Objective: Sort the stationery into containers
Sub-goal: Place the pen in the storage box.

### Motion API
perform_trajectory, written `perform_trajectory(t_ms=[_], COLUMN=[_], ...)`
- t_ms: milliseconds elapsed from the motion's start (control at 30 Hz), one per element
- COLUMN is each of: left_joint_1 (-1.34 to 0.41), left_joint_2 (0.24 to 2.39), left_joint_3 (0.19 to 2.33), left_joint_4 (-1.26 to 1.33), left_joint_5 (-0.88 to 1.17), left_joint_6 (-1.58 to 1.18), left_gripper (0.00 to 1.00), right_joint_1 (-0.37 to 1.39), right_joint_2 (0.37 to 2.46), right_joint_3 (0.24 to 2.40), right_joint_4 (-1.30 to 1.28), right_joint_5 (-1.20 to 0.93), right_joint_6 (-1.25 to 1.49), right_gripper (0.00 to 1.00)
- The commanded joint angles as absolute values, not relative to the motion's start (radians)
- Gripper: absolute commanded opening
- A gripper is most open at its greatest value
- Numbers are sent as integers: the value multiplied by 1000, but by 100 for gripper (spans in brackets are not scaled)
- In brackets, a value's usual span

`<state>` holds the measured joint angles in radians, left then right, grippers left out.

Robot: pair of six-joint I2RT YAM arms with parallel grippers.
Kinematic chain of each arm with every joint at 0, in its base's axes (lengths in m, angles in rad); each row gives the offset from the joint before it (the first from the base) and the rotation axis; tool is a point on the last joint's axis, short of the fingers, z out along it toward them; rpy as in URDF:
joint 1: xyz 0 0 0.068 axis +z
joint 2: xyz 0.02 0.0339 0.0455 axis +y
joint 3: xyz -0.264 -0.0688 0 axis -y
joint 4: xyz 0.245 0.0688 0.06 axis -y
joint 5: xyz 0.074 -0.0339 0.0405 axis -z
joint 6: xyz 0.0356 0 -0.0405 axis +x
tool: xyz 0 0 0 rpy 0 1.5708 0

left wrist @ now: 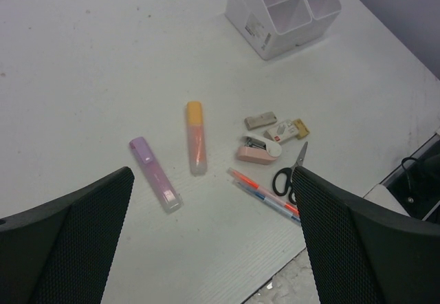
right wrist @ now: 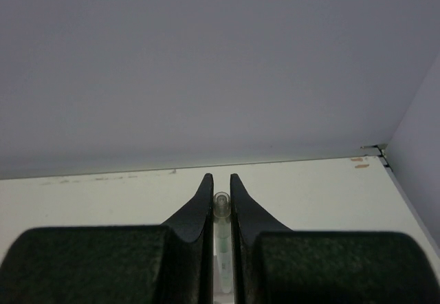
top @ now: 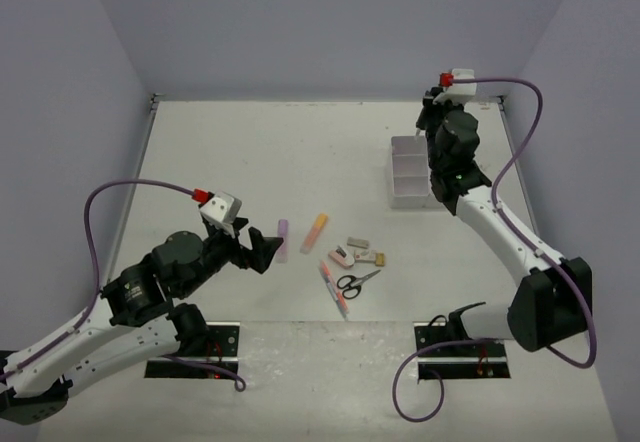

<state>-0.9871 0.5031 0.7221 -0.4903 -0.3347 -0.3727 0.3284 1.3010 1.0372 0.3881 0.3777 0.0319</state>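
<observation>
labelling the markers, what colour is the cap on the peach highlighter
Orange-yellow cap on the peach highlighter; clearest in the left wrist view.

colours, from above and from both my wrists.
- my left gripper point(left wrist: 212, 180): fingers point(left wrist: 75, 242) black, the pads in a fine dotted mesh pattern.
- my right gripper point(right wrist: 221, 179): fingers point(right wrist: 196, 211) plain black.
- thin pen point(right wrist: 221, 228): clear at the tip, pale green along the body.
- lilac highlighter point(left wrist: 155, 174): lilac with a clear end.
- peach highlighter point(left wrist: 195, 137): peach body, orange cap.
- scissors point(left wrist: 287, 179): black handles, grey blades.
- two pens point(left wrist: 265, 194): one red-pink, one grey-blue.
- stapler-like item point(left wrist: 258, 150): pink and white.
- eraser point(left wrist: 260, 120): tan.
- small block point(left wrist: 287, 131): white with a yellow end.
- organiser box point(left wrist: 275, 22): white.
- table point(left wrist: 82, 56): off-white.
- walls point(top: 320, 22): pale lilac-grey.
- cables point(top: 130, 186): purple, with red connectors.
</observation>
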Motion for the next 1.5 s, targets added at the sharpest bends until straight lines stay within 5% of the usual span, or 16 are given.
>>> perform_trajectory(t_ms=[0, 667, 733, 867, 933, 1267, 1467], left_joint_1=[-986, -986, -985, -985, -985, -985, -954], left_joint_2=[480, 487, 485, 488, 488, 486, 441], left_joint_3=[695, 684, 684, 683, 684, 695, 715], left_joint_4=[-472, -455, -454, -454, -454, -482, -562], left_joint_5=[-348, -287, -285, -284, -285, -374, -668], left_joint_6=[-338, -322, -321, -321, -321, -349, -451], left_gripper=[100, 100, 100, 100, 100, 100, 100], right_joint_1=[326, 321, 322, 322, 321, 335, 603], right_joint_2=[1401, 1582, 1587, 1591, 1582, 1215, 1092], right_joint_3=[1112, 971, 969, 959, 949, 979, 1091], right_joint_4=[543, 681, 683, 681, 679, 198, -379], right_joint_5=[400, 281, 281, 307, 332, 202, 138], right_joint_6=[-65, 51, 52, 59, 64, 286, 273], right_gripper=[0, 2, 8, 58, 69, 73, 73])
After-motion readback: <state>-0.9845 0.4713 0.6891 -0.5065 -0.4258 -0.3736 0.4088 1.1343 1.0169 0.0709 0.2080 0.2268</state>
